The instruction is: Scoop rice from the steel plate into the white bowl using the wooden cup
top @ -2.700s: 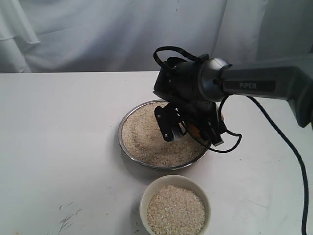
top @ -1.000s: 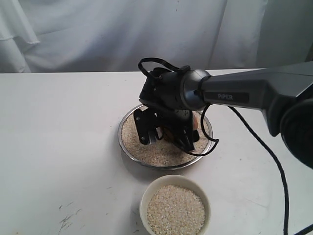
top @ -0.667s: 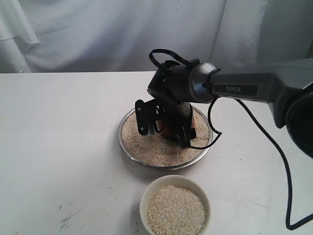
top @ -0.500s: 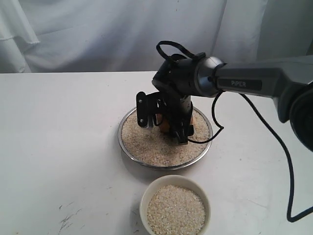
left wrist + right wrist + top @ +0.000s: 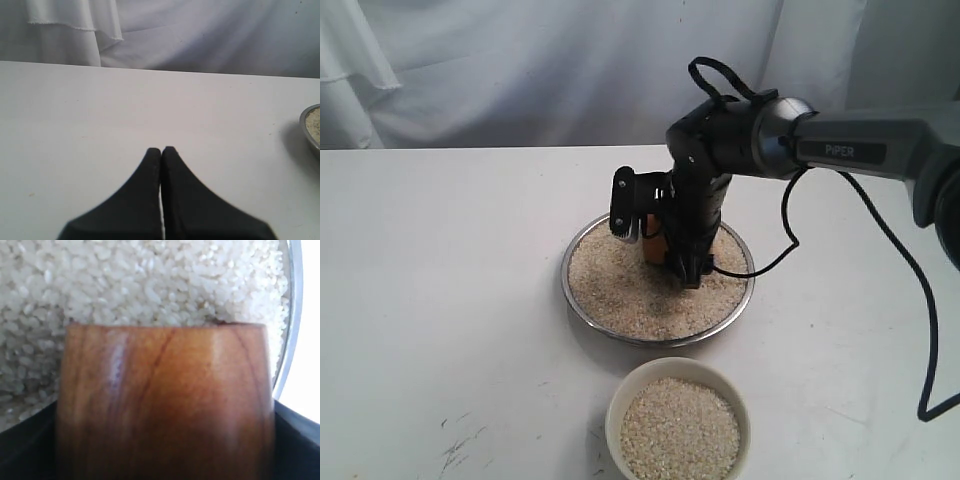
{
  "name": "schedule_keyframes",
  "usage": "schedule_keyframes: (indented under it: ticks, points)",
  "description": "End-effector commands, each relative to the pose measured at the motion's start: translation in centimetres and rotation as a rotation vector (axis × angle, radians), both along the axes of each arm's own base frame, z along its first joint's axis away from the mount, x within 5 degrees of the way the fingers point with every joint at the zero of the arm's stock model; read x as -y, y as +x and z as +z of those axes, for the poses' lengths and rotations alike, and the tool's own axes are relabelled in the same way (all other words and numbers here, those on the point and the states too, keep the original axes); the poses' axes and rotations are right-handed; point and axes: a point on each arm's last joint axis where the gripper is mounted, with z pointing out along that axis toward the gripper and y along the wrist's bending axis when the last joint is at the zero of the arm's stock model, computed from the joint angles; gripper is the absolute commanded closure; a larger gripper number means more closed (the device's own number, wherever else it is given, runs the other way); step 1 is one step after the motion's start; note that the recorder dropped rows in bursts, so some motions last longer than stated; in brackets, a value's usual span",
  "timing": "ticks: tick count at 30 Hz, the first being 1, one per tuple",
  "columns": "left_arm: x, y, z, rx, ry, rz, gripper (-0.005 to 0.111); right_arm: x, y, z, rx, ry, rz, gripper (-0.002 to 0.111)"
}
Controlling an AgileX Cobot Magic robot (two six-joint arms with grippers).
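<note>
Cup gripped over the rice plate

Wood fills the right wrist view: the wooden cup (image 5: 165, 400) sits clamped between the 2 dark fingers (image 5: 25, 445) of the right gripper (image 5: 656, 238), 1 at each lower corner of that picture, with grains beyond its rim. In the exterior view the cup is at the centre of the frame, over the upper part of the steel plate (image 5: 582, 310). Whether it touches the grains cannot be told from either view.

Rice (image 5: 620, 290) covers the plate in a loose, uneven layer. The white bowl (image 5: 617, 408) stands at the bottom centre of the exterior view, just below the plate and apart from it, and is also full of rice nearly to its rim.

The left gripper (image 5: 161, 150) is closed, its 2 fingertips pressed together with nothing between them, above the bare white table (image 5: 75, 110). The plate's rim shows at the right edge of that view.
</note>
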Motion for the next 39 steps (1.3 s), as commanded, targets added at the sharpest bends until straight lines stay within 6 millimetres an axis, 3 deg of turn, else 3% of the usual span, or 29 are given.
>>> schedule_keyframes:
  ticks: [1, 17, 39]
  points:
    - [0.0, 0.0, -0.1, 0.006, 0.001, -0.002, 0.107, -0.3, 0.3, 0.4, 0.011, 0.063, 0.002, 0.108]
    - [0.0, 0.0, -0.1, 0.006, 0.001, -0.002, 0.107, 2.4, 1.9, 0.1, -0.156, 0.263, -0.049, 0.108]
    - [0.0, 0.0, -0.1, 0.006, 0.001, -0.002, 0.107, 2.6, 2.3, -0.4, -0.251, 0.45, 0.006, 0.108]
